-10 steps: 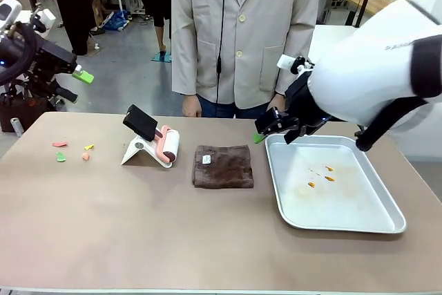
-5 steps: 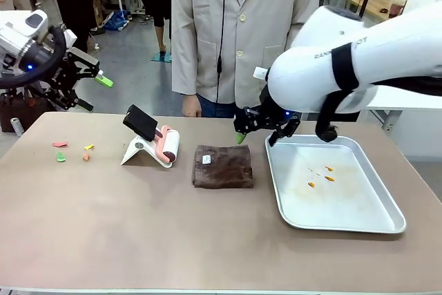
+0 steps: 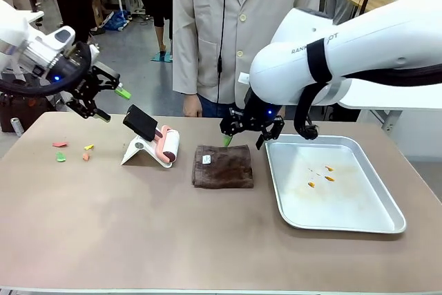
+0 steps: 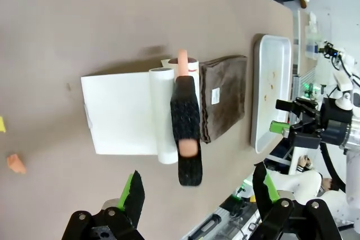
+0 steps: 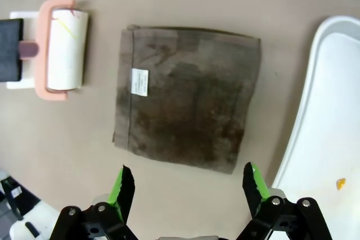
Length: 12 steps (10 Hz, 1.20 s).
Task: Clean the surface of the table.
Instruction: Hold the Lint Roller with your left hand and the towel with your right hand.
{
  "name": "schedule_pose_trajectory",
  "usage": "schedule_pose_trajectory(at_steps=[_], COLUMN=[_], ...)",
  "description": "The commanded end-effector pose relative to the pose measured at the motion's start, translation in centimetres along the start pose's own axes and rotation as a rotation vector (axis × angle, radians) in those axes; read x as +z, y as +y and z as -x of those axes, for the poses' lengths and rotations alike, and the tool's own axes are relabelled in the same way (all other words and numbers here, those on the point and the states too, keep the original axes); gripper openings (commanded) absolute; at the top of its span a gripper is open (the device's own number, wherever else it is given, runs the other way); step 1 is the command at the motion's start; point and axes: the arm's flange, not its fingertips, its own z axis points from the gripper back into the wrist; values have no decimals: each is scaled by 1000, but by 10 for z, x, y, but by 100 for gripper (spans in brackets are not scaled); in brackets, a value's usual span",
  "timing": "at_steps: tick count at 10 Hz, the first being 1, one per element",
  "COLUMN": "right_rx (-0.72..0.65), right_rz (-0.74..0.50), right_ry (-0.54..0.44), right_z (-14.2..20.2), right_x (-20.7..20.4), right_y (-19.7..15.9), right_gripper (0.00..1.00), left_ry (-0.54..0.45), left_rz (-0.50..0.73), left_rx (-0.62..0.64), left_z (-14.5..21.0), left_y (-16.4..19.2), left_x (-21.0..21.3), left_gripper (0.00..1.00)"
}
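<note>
The brownish table (image 3: pixel 138 233) carries several small coloured scraps (image 3: pixel 72 151) at its left end. A lint roller (image 3: pixel 168 145) with a pink frame and black handle (image 3: pixel 141 122) leans on a white stand. My left gripper (image 3: pixel 110 103) hovers open just left of that handle; in the left wrist view the gripper (image 4: pixel 197 192) is open, with the black handle (image 4: pixel 185 133) just ahead between its fingers. A folded brown cloth (image 3: pixel 223 166) lies mid-table. My right gripper (image 3: pixel 243 132) hangs open above the cloth's far edge, and in its wrist view the gripper (image 5: pixel 188 189) looks down on the cloth (image 5: pixel 188 113).
A shallow silver tray (image 3: pixel 387 219) holding a few orange crumbs (image 3: pixel 324 174) sits on the right, close beside the cloth. A person in a pale jacket (image 3: pixel 242 32) stands at the far edge. The near half of the table is bare.
My right gripper swung left from over the tray's corner to above the cloth. My left gripper moved right and down toward the lint roller's handle.
</note>
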Motion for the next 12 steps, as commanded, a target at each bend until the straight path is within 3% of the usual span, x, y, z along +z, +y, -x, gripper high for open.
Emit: schedule_pose_trajectory(at_steps=[1, 4, 7, 12], right_rx=[-15, -13, -15, -56], right_rz=[27, 5, 12, 13], right_ry=[18, 14, 35, 17], right_z=[-10, -10, -15, -29], right_x=[-4, -7, -18, -34], right_y=[7, 4, 4, 13], right_gripper=[100, 100, 100, 100], left_ry=[4, 28, 11, 11], left_rz=[-53, -63, 7, 45], left_rx=[20, 16, -20, -17], left_z=[-9, -10, -9, -12], left_y=[1, 3, -3, 5], left_x=[-10, -29, -43, -41], left_gripper=[100, 100, 100, 100])
